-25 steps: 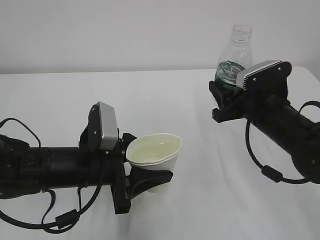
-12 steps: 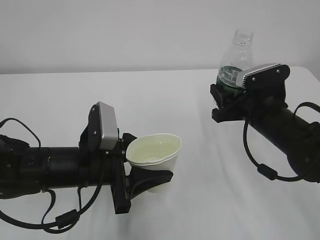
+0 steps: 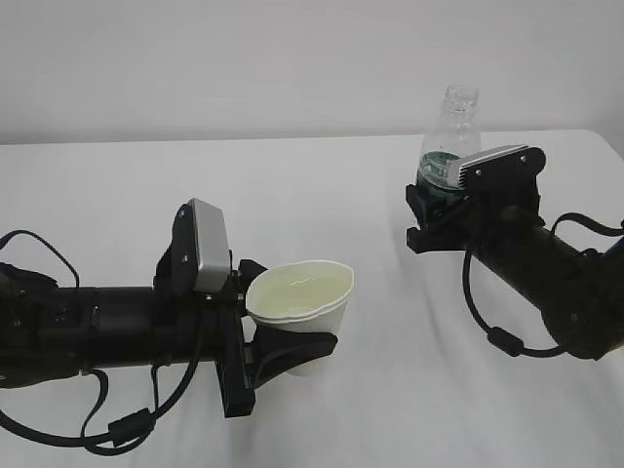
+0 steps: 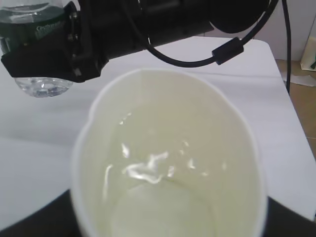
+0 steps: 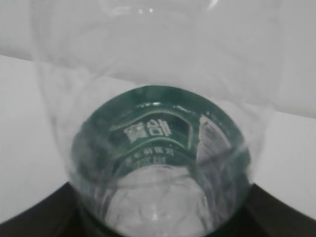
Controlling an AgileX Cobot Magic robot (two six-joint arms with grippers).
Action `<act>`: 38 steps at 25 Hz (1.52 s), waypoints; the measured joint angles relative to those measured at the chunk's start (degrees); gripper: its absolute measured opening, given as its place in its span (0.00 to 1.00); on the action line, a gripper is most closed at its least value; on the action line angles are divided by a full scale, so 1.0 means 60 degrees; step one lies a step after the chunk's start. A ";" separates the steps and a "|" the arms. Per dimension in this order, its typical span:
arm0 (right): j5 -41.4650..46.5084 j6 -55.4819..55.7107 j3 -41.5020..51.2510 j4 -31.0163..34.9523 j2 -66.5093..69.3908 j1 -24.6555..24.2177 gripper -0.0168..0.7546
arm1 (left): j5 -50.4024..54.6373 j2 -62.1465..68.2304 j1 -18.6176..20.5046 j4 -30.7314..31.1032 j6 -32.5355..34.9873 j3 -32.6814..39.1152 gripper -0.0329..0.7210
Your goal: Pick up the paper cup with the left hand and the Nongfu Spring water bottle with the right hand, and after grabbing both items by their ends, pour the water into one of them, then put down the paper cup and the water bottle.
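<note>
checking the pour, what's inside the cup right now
The cup holds clear water over its pale yellowish inside; glints show on the surface. The left gripper covers its lower wall in the exterior view, so the level cannot be read from outside.

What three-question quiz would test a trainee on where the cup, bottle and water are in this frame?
1. True or false: the paper cup lies tipped over on the table.
2. The left hand holds: A) bottle B) cup C) nothing?
3. Fill in: the C'estbon water bottle in the right hand stands ____.

Key: 1 false: held upright, water inside. 2 B. 3 upright.
</note>
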 joint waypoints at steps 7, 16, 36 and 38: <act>0.0133 0.0000 -0.0268 0.0058 0.0441 0.0000 0.60 | 0.0000 0.0000 0.0000 0.0000 0.0000 0.0000 0.60; 0.0163 0.0006 -0.0520 0.0197 0.1012 0.0000 0.60 | 0.0000 0.0000 0.0000 0.0000 0.0000 0.0000 0.59; 0.0459 0.0022 -0.0754 0.0272 0.1319 0.0000 0.60 | -0.0006 0.0000 0.0000 0.0000 0.0000 0.0000 0.59; 0.0416 0.0045 -0.0754 0.0272 0.1423 0.0000 0.60 | -0.0006 0.0000 0.0000 0.0000 0.0000 0.0000 0.59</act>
